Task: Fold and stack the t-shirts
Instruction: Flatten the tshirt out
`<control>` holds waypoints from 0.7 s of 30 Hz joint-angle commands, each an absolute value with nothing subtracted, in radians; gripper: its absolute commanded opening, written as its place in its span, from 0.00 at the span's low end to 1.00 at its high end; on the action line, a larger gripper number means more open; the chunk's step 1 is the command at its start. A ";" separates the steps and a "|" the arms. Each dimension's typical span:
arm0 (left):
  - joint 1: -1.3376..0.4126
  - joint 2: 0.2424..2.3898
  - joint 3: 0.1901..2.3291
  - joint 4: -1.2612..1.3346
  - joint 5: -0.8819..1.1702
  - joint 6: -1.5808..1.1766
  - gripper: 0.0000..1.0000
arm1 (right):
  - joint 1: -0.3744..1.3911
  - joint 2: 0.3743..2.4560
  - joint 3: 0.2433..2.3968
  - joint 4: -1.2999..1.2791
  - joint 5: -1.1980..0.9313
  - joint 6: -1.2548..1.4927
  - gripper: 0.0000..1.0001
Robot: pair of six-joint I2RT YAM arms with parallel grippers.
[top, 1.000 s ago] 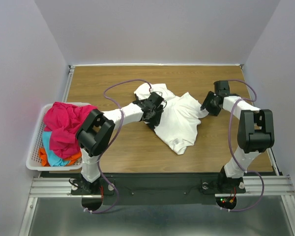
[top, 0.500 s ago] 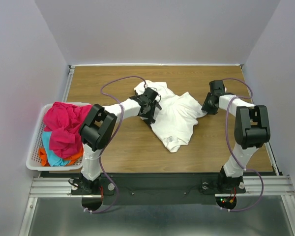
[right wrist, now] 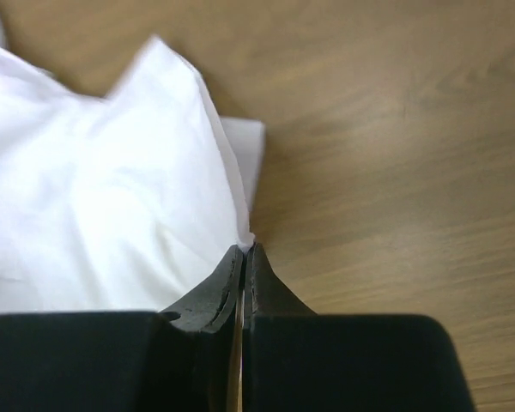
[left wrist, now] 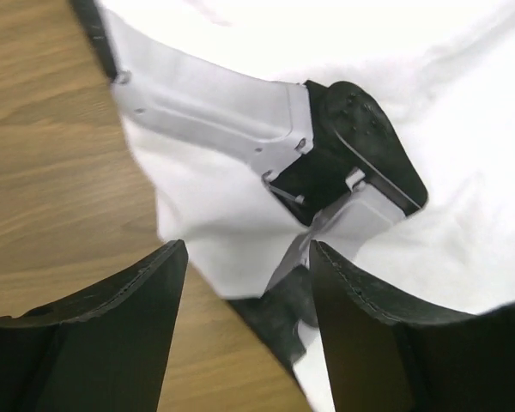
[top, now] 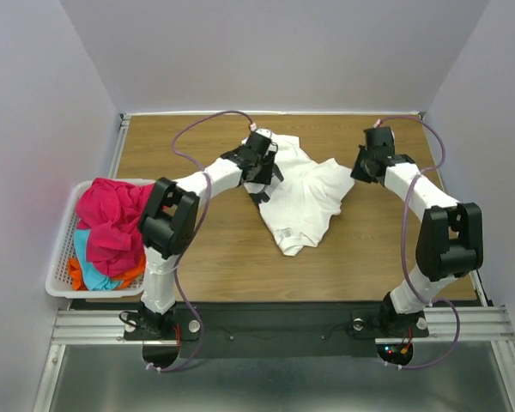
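A large white t-shirt (top: 302,199) lies crumpled on the wooden table (top: 215,257). My right gripper (top: 359,174) is at its right edge. In the right wrist view it (right wrist: 246,251) is shut on a pinched point of the white t-shirt (right wrist: 112,206). My left gripper (top: 263,172) is over the shirt's far left part. In the left wrist view its jaws (left wrist: 245,257) stand open above the white t-shirt (left wrist: 197,215) and bare wood, gripping nothing. Magenta (top: 112,219), cyan (top: 90,257) and orange (top: 73,276) t-shirts are heaped in the basket.
A white lattice basket (top: 60,257) sits at the table's left edge. Pale walls close the table in on three sides. A grey and black print shows on the cloth in the left wrist view. Purple cables loop over both arms.
My right gripper has shut on the shirt's right edge and moved toward the far side. The left gripper has moved farther back over the shirt. The shirt's near end has slid back.
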State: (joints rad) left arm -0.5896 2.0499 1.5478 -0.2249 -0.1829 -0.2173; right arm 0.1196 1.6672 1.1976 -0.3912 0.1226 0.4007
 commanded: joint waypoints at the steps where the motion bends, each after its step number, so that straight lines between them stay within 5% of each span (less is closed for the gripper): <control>1: -0.508 1.757 1.479 -0.179 -0.173 -0.282 0.74 | 0.233 1.611 1.318 -0.359 0.005 0.376 0.01; 10: -0.385 1.349 1.211 -0.274 -0.222 -0.350 0.78 | 0.618 1.933 1.740 -0.359 -0.158 0.465 0.01; 16: -0.347 1.157 1.080 -0.345 -0.261 -0.414 0.78 | 0.744 2.022 1.769 -0.360 -0.334 0.471 0.05; 19: -0.341 1.088 1.028 -0.345 -0.259 -0.431 0.78 | 0.778 2.013 1.689 -0.365 -0.455 0.465 0.18; 21: -0.342 1.075 0.994 -0.347 -0.238 -0.430 0.78 | 0.790 1.964 1.614 -0.376 -0.474 0.443 0.38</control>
